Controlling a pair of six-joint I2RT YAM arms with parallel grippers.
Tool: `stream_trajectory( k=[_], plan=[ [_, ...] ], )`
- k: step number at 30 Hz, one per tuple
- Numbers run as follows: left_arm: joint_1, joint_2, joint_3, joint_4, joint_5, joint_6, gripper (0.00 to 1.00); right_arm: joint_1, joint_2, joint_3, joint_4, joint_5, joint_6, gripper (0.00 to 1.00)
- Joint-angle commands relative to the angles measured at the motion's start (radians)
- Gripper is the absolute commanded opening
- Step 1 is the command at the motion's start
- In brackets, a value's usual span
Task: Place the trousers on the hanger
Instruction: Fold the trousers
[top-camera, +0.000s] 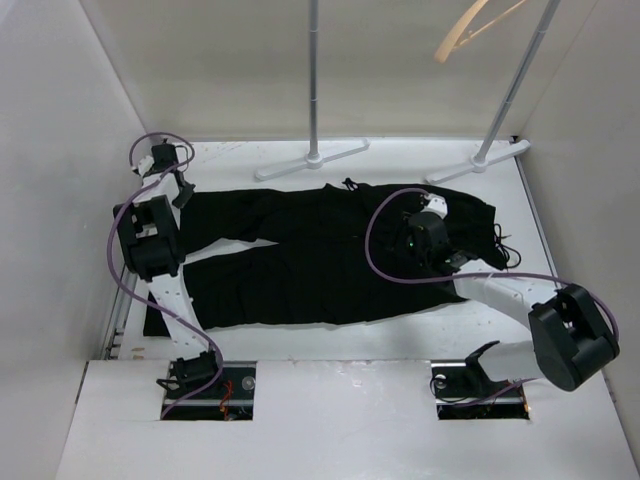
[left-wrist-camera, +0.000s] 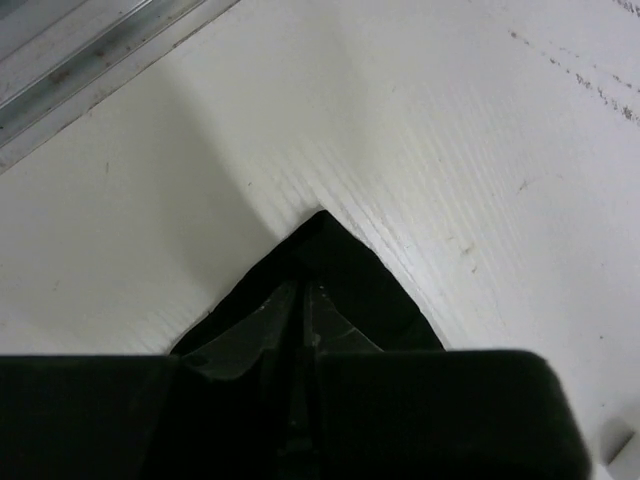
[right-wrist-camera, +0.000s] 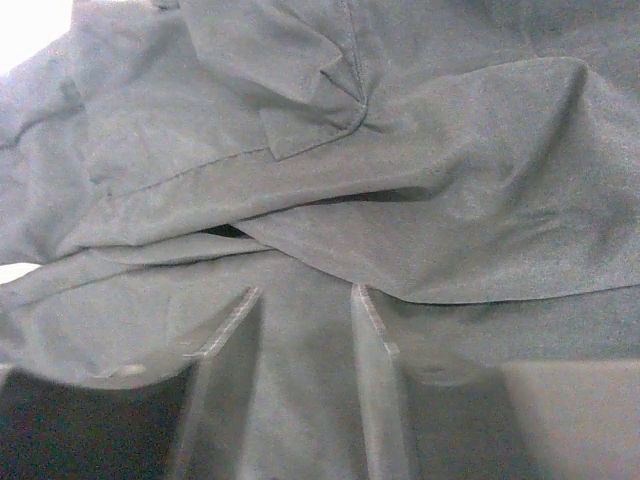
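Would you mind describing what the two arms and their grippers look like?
The left arm and right arm have white links with bulky black joint housings, and a purple cable loops along each. The right gripper has flat, black fingers.

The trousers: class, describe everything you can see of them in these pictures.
The trousers are plain black, soft-looking cloth, lying spread on the white table, waist to the right and two long legs running left, slightly apart. The cloth is creased and folded near the waist. The left gripper is shut on a corner at one leg's end. The right gripper is open, its fingers above the rumpled waist cloth.
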Motion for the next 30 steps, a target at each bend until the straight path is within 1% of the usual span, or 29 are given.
stream_trajectory(
  k=[1, 2, 4, 9, 11, 12, 13, 17, 18, 20, 23, 26, 28, 30],
  plan=[
    [0.002, 0.037, 0.074, -0.077, -0.055, 0.039, 0.04, 0.009, -0.037, -0.012, 0.043, 0.025, -0.004, 0.55],
    [0.004, 0.046, 0.102, -0.084, -0.076, 0.046, 0.02, 0.011, -0.044, -0.014, 0.040, 0.030, -0.005, 0.58],
    [0.008, 0.064, 0.152, -0.088, -0.113, 0.063, 0.00, 0.015, -0.061, -0.028, 0.038, 0.036, -0.005, 0.60],
    [0.016, 0.141, 0.322, -0.107, -0.140, 0.109, 0.00, 0.020, -0.113, -0.055, 0.031, 0.051, 0.001, 0.62],
    [0.013, 0.143, 0.343, -0.101, -0.133, 0.118, 0.02, 0.023, -0.126, -0.055, 0.025, 0.053, 0.001, 0.63],
    [0.011, 0.134, 0.343, -0.088, -0.124, 0.123, 0.06, 0.023, -0.129, -0.054, 0.022, 0.053, 0.001, 0.63],
    [0.011, 0.120, 0.334, -0.075, -0.109, 0.131, 0.12, 0.023, -0.130, -0.054, 0.025, 0.054, 0.001, 0.63],
    [0.008, 0.023, 0.210, 0.002, -0.075, 0.129, 0.45, 0.029, -0.126, -0.049, 0.032, 0.051, -0.007, 0.63],
    [0.008, 0.003, 0.179, 0.016, -0.072, 0.126, 0.51, 0.034, -0.124, -0.049, 0.034, 0.050, -0.008, 0.64],
    [0.008, -0.029, 0.121, 0.031, -0.061, 0.132, 0.55, 0.046, -0.118, -0.051, 0.041, 0.048, -0.011, 0.64],
    [-0.001, -0.057, 0.033, 0.053, -0.046, 0.132, 0.56, 0.063, -0.112, -0.060, 0.058, 0.044, -0.013, 0.64],
    [-0.015, -0.057, -0.015, 0.056, -0.028, 0.129, 0.56, 0.078, -0.118, -0.063, 0.072, 0.044, -0.013, 0.64],
    [-0.028, -0.046, -0.036, 0.068, -0.021, 0.137, 0.54, 0.086, -0.123, -0.063, 0.075, 0.044, -0.013, 0.64],
    [-0.038, -0.023, -0.041, 0.070, -0.017, 0.140, 0.47, 0.090, -0.127, -0.066, 0.075, 0.044, -0.013, 0.64]
  ],
)
